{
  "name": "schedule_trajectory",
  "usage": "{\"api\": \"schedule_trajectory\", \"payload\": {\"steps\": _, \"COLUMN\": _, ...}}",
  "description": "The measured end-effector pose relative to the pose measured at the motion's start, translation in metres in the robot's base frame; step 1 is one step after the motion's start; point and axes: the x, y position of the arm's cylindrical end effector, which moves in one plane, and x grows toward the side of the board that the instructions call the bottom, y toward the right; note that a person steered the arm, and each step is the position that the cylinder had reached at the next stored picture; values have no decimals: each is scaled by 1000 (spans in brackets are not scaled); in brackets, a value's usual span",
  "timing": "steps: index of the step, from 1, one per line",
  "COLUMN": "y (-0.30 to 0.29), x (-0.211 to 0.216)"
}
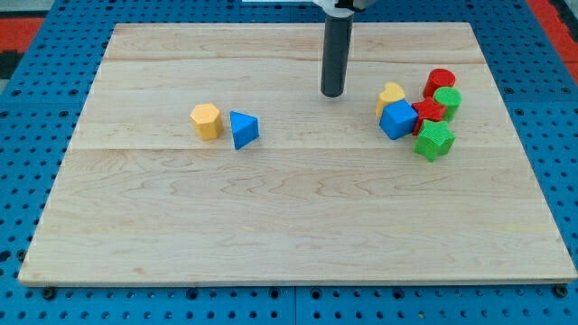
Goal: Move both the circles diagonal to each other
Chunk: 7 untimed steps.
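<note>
My tip [332, 93] is sitting bare, touching nothing, left of the cluster. Both circles, red cylinder [440, 82] and green cylinder [447, 99], are lying far right, touching, beyond the yellow block [391, 94].

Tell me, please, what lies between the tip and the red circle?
In the camera view, the yellow block sits between my tip and the red circle.

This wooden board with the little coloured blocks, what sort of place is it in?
Probably a robotics lab bench. A wooden board lies on a blue perforated mounting surface, a dark rod's tip rests on it, and small blocks like the blue cube sit around.
</note>
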Motion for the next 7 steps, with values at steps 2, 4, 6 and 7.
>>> {"api": "schedule_trajectory", "payload": {"steps": 2, "y": -1, "x": 2}}
{"api": "schedule_trajectory", "payload": {"steps": 4, "y": 33, "x": -81}}
{"api": "schedule_trajectory", "payload": {"steps": 6, "y": 227, "x": -45}}
{"api": "schedule_trajectory", "payload": {"steps": 7, "y": 245, "x": -3}}
